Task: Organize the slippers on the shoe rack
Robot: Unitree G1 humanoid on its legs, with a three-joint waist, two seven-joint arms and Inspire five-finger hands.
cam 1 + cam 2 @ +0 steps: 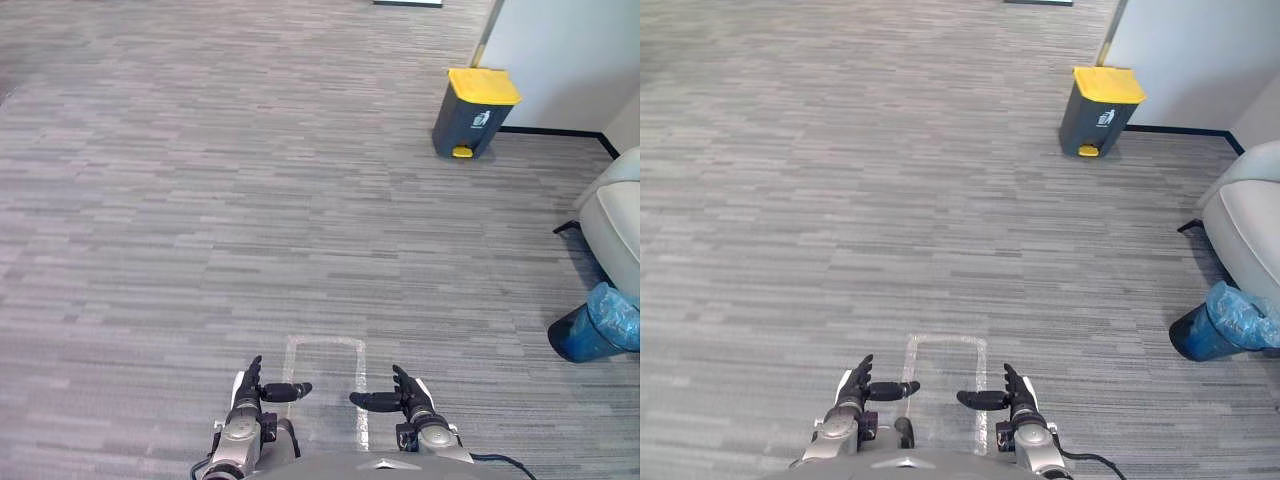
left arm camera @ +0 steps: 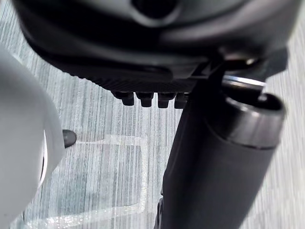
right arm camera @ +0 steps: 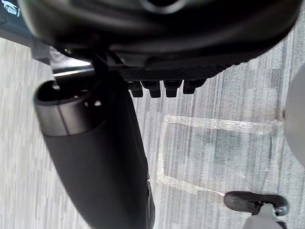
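Note:
My left hand and right hand hang low at the near edge of the eye views, side by side over grey carpet. Both are open, fingers straight and thumbs pointing inward toward each other, and both are empty. The left wrist view looks past the left hand at its fingertips and thumb above the floor. The right wrist view looks past the right hand at its fingertips and thumb. I see no slippers or shoe rack.
A clear tape rectangle marks the carpet between the hands. A dark bin with a yellow lid stands far right by a white wall. A blue-lined waste basket and a white armchair sit at the right edge.

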